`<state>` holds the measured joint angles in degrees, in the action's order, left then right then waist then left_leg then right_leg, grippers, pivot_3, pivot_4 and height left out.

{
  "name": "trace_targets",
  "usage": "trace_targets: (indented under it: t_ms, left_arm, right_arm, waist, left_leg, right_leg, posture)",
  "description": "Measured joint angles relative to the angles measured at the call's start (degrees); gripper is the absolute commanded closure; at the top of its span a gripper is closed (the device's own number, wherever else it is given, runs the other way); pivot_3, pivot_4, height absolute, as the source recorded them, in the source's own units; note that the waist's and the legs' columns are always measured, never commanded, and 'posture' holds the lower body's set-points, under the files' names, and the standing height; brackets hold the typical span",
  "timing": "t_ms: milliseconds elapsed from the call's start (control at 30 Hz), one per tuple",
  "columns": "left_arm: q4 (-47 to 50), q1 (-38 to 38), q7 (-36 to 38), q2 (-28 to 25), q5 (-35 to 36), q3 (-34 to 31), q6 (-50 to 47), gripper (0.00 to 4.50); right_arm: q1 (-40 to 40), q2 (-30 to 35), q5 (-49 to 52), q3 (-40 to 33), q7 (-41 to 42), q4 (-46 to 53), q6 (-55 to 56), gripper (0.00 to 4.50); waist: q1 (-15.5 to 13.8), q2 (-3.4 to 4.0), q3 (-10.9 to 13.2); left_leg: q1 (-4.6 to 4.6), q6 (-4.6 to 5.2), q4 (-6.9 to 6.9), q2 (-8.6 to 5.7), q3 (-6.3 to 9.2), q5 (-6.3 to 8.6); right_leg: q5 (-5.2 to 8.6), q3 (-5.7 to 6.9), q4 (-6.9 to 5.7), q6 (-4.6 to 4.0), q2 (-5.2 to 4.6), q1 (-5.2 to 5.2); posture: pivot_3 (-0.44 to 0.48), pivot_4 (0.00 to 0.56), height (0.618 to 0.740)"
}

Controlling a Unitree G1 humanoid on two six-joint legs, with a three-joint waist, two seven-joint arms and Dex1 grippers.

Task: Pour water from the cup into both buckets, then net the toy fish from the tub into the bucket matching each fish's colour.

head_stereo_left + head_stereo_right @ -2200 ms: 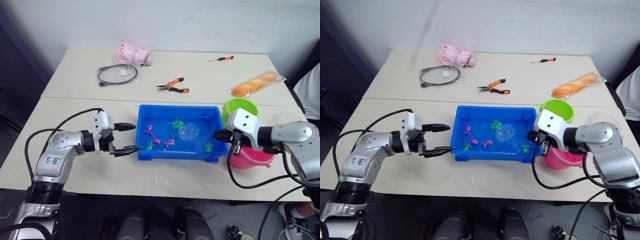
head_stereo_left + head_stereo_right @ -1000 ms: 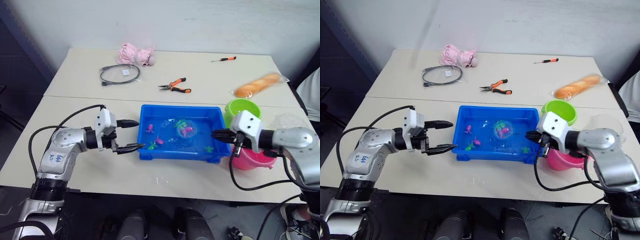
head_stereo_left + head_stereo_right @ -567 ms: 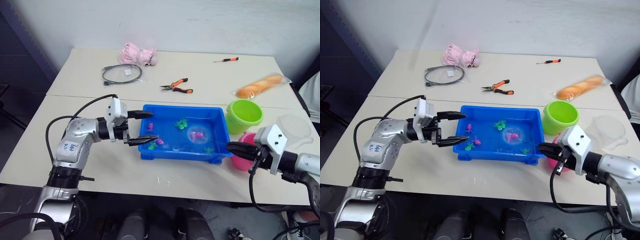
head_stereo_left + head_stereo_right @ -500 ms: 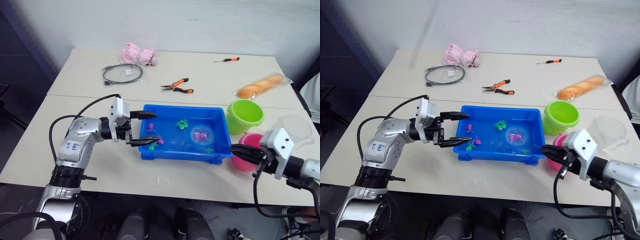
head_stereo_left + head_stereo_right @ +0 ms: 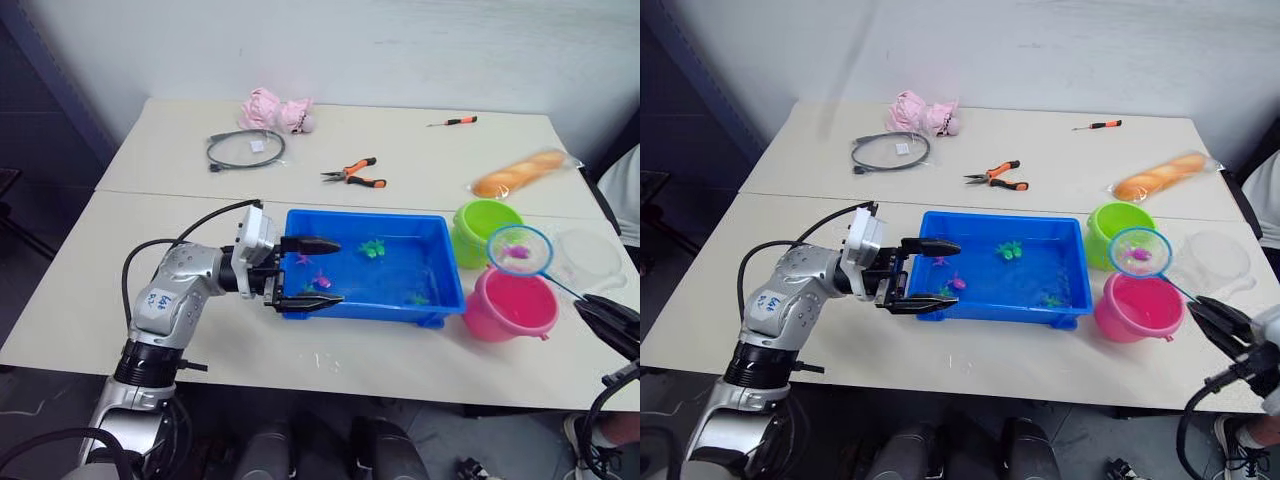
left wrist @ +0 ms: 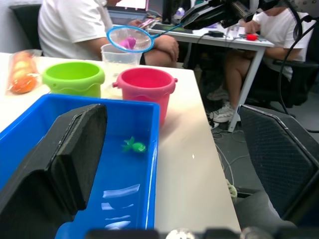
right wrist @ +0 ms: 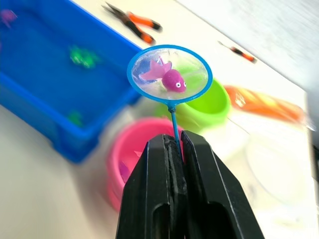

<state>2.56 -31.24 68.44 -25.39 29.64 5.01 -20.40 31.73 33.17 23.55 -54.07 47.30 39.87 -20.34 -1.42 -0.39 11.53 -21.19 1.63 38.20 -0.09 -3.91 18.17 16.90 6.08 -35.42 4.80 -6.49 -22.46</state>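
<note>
My net (image 5: 520, 250) has risen out of the tub (image 5: 420, 300) carrying a magenta fish (image 7: 168, 78). Left gripper (image 5: 310, 272): spread wide, empty, straddling the tub's near-left corner. Right gripper (image 7: 172, 149): clamped on the net's handle, hoop above the pink bucket (image 5: 508, 304) (green bucket (image 5: 482, 225) just behind). Tipping comes next.

Left fingers (image 6: 75, 149) spread wide across the tub (image 6: 144, 149) wall; green fish (image 6: 134, 146) in tub; beyond, green bucket (image 6: 74, 78) beside pink bucket (image 6: 145, 87), net (image 6: 129, 39) holding pink fish (image 6: 128, 43) raised above.
</note>
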Motion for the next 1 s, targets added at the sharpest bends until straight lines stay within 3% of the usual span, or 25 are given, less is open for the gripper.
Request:
trace_targets:
  t_ms: [133, 400, 833, 1000]
  left_arm:
    - [-1.27, -0.12, 0.08, 0.23, -0.65, 0.57, 0.79, 0.02]
    - [-1.37, -0.82, -0.31, 0.66, -0.87, 0.57, 1.77, 0.02]
    - [-1.34, -0.33, -0.97, 0.49, -1.1, 0.57, 1.82, 0.02]
    - [-1.34, 0.25, -1.27, 0.26, -1.21, 0.56, 1.82, 0.02]
  right_arm:
    - [3.16, -1.38, -11.0, 2.48, -1.43, -7.8, 14.2, 4.5]
    - [3.07, -0.9, -33.87, 6.85, -14.28, -21.34, 41.7, 4.5]
    - [3.5, 0.64, -58.24, 10.64, -33.94, -25.93, 56.69, 4.5]
    - [4.29, 0.63, -67.04, 10.9, -41.11, -26.36, 56.29, 4.5]
  waist:
    - [0.19, 0.01, 0.0]
    - [0.07, 0.02, -0.01]
    - [0.14, 0.04, -0.02]
    - [0.12, 0.05, -0.02]
  left_leg:
    - [0.03, 0.0, -0.01, 0.0, -0.11, 0.0]
    - [0.03, -0.06, -0.02, -0.01, -0.13, -0.02]
    - [0.05, -0.13, -0.02, 0.01, -0.12, -0.05]
    - [0.04, -0.13, -0.02, 0.01, -0.11, -0.06]
  right_leg:
    - [0.0, -0.09, -0.02, 0.0, 0.01, -0.05]
    - [0.01, -0.13, -0.05, -0.02, -0.01, -0.09]
    - [0.03, -0.15, -0.07, -0.04, 0.0, -0.09]
    - [0.04, -0.16, -0.07, -0.05, 0.0, -0.09]
  posture:
    - [0.0, 0.15, 0.74]
    - [0.0, 0.15, 0.74]
    - [0.0, 0.15, 0.74]
    - [0.0, 0.15, 0.74]
